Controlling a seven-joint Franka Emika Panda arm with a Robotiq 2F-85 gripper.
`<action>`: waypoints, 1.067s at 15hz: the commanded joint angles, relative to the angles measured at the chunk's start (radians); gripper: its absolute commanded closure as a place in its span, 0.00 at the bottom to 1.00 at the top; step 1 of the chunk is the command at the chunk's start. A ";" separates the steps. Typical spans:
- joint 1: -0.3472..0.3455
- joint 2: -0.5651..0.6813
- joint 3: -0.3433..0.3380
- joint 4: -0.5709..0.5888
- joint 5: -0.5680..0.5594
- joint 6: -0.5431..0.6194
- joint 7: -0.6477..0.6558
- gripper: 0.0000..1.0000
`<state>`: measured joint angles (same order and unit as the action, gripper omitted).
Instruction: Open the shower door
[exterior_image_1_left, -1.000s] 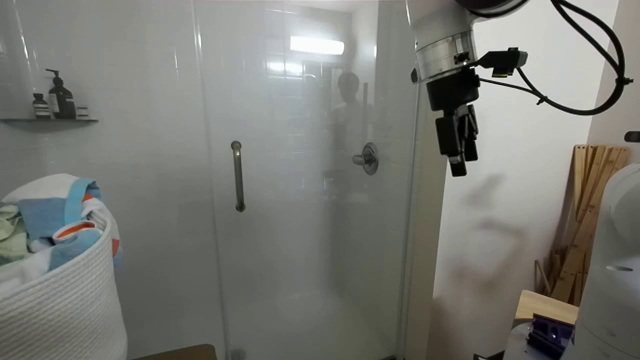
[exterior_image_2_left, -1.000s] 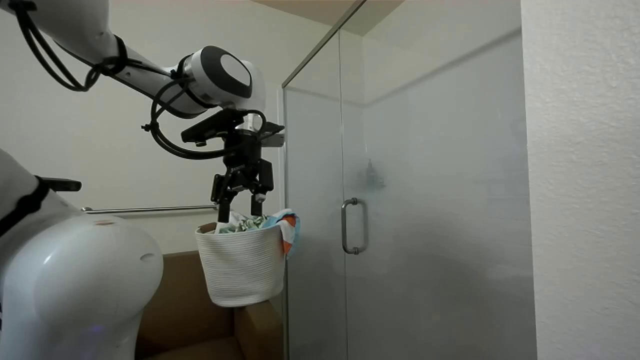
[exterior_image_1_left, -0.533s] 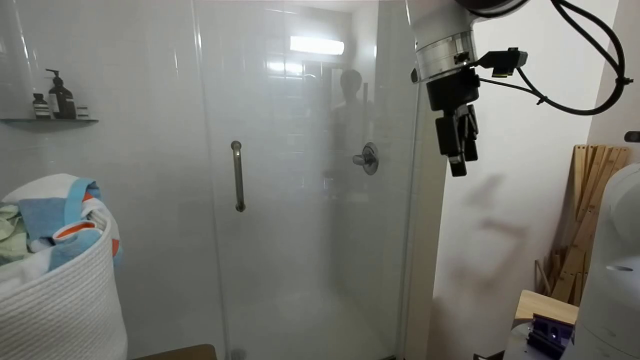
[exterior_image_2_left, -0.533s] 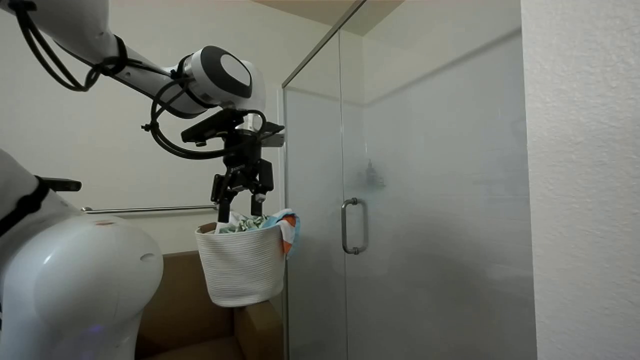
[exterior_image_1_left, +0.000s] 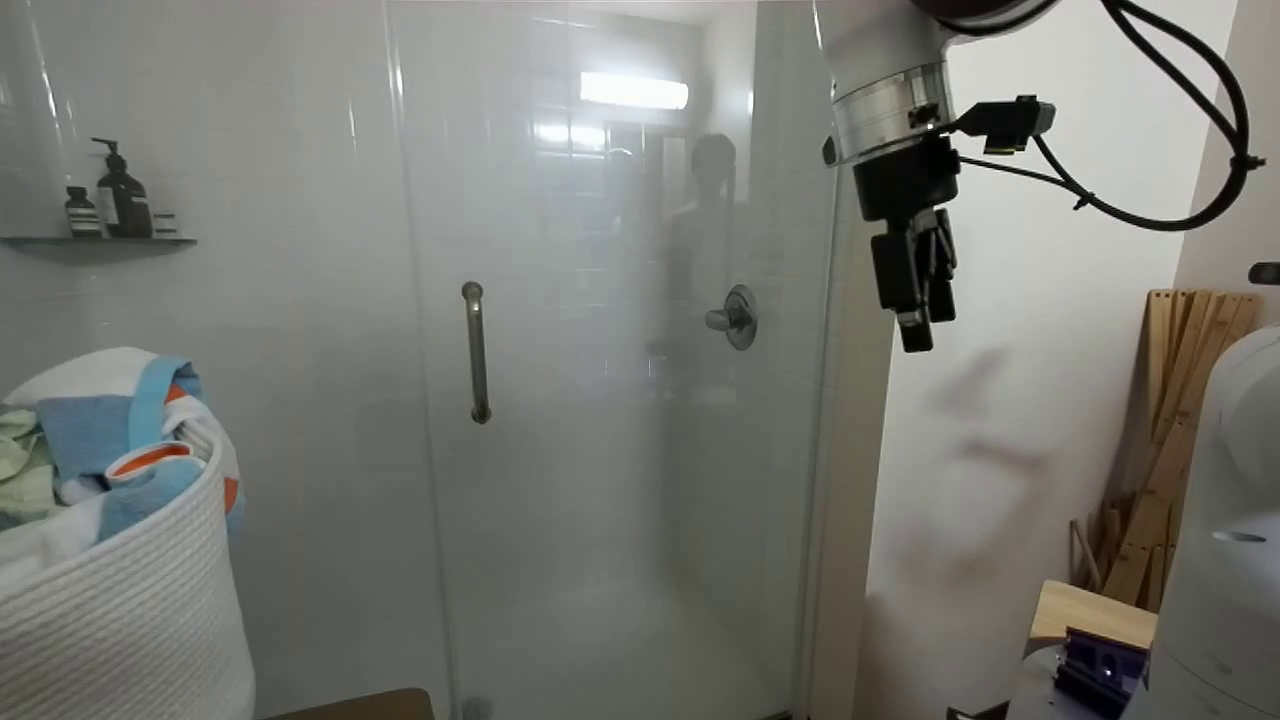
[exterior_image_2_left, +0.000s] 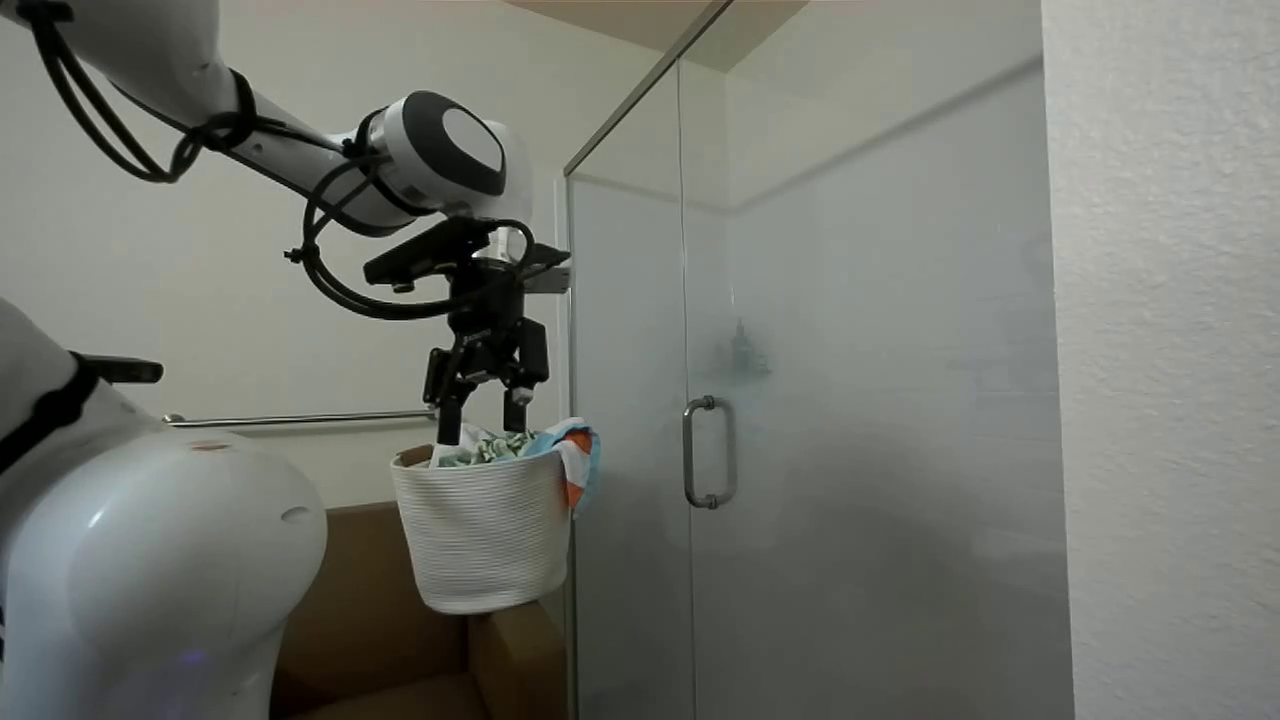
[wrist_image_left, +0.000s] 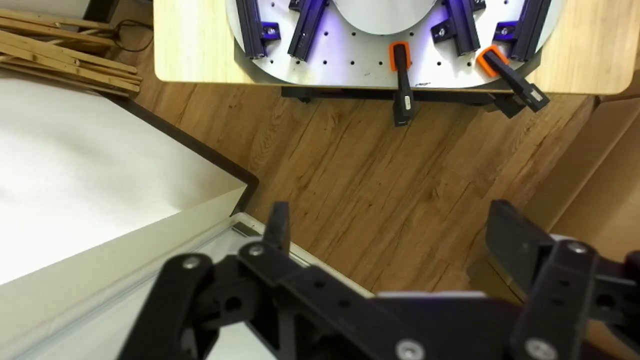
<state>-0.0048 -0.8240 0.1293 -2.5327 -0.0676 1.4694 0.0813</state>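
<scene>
The arm (exterior_image_2_left: 280, 162) slopes down, pincer (exterior_image_2_left: 483, 421) pointing downward and spread wide, well apart from the handle (exterior_image_1_left: 477, 352) of the shower door (exterior_image_1_left: 600, 470).

Bright strip glare noted high on shower door (exterior_image_1_left: 600, 440), soft shadows on white wall (exterior_image_1_left: 1000, 400) at right in an exterior view; wrist view: violet light on metal plate (wrist_image_left: 366, 56), near claw (wrist_image_left: 390, 215) slightly blurred

end effector (exterior_image_2_left: 482, 420): black | handle (exterior_image_2_left: 689, 455): grey | basket (exterior_image_2_left: 485, 535): white (ribbed, too) | cloth (exterior_image_2_left: 577, 462): blue-white-orange
</scene>
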 joint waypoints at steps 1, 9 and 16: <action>0.011 0.011 -0.045 0.000 -0.066 0.049 -0.041 0.00; 0.007 0.177 -0.182 0.014 -0.268 0.586 -0.075 0.00; -0.019 0.423 -0.200 0.044 -0.168 0.924 -0.094 0.00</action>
<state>0.0052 -0.3962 -0.0983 -2.4867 -0.2520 2.3947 0.0000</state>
